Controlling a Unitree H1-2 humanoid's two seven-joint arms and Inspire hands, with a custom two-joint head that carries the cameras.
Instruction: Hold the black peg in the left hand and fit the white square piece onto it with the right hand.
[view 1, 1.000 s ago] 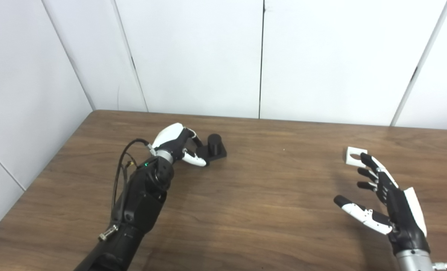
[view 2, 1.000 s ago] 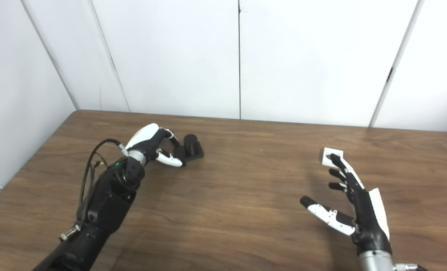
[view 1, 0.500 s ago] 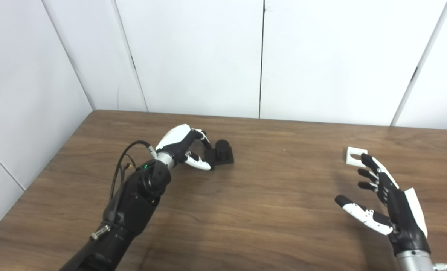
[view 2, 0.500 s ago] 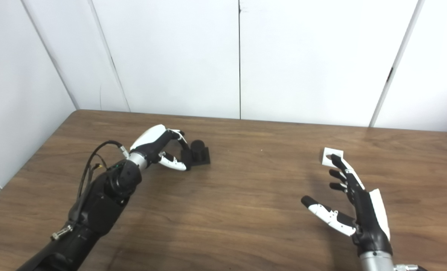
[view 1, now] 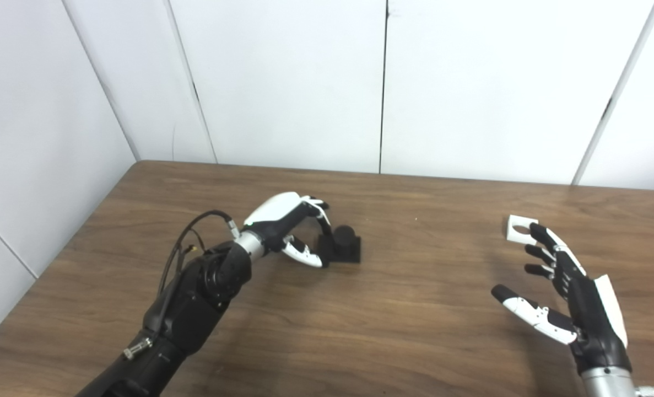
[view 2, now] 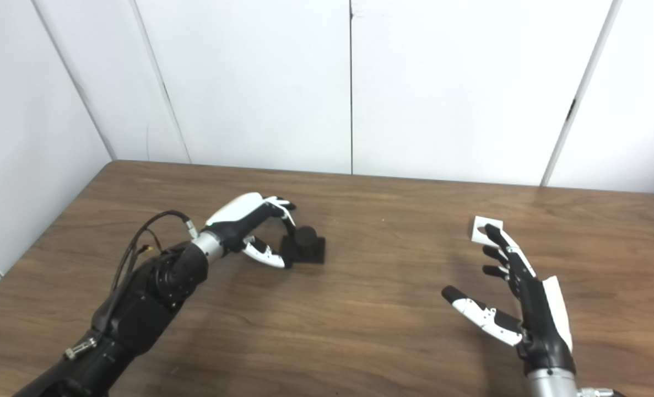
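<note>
Black peg aside, I start with the table point(view 1: 393, 309); my left hand point(view 1: 288, 229) pinches the black peg point(view 1: 344, 245) at its base, my right hand point(view 1: 572, 298) spreads empty beside the white square piece point(view 1: 520, 227).

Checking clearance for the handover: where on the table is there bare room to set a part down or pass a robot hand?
The widest bare patch of table lies between the black peg, gripped by the left robot hand, and the open right robot hand. The far strip along the wall is also free. It is crowded only around the black peg, at the left hand, and around the white square piece, at the right fingertips.
</note>
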